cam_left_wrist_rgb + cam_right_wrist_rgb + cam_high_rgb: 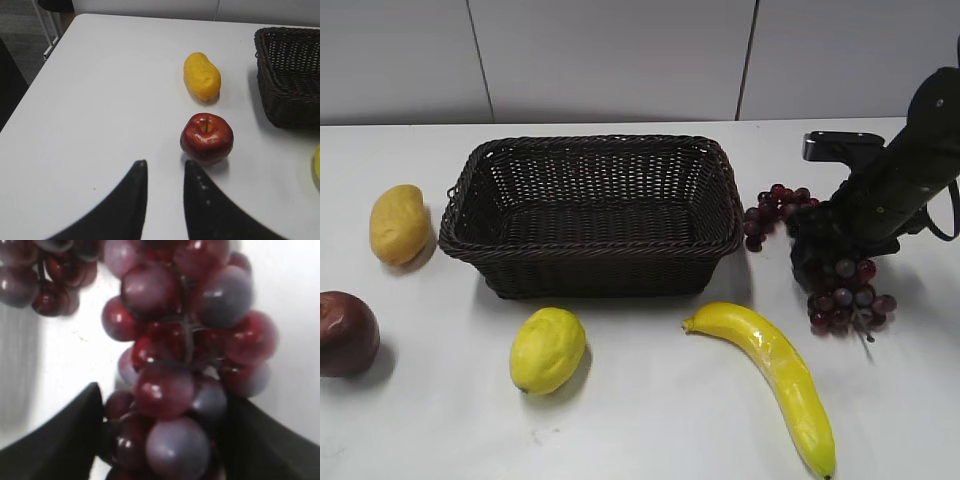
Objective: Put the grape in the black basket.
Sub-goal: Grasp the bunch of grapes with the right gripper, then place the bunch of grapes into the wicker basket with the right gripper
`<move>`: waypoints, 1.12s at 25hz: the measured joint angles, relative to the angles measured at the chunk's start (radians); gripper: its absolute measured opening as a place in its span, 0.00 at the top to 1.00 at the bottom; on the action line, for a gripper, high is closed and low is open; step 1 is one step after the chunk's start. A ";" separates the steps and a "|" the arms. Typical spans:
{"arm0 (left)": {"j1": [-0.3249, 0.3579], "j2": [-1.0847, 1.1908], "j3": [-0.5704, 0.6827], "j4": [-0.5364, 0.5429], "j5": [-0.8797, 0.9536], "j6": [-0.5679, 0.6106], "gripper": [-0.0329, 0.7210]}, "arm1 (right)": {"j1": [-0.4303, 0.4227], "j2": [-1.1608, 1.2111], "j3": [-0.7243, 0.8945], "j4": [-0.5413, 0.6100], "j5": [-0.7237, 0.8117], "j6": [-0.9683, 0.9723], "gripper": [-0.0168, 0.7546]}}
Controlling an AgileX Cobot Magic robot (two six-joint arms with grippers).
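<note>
Now the right gripper [825, 262] is down on the grape [842, 290], its two dark fingers [65, 440] pressed against either side of the bunch, pinching it; the bunch lies on the white table [650, 420] just right of the black basket [592, 212], outside it; a banana [775, 375] lies in front; a lemon [548, 349], an apple [345, 332] and a yellow mango [399, 223] sit to the left; the left gripper [165, 172], fingers slightly parted, holds nothing beside the apple.
</note>
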 joint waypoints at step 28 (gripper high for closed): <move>0.000 0.000 0.000 0.000 0.000 0.000 0.65 | 0.040 -0.215 -0.707 0.250 0.623 -0.112 0.68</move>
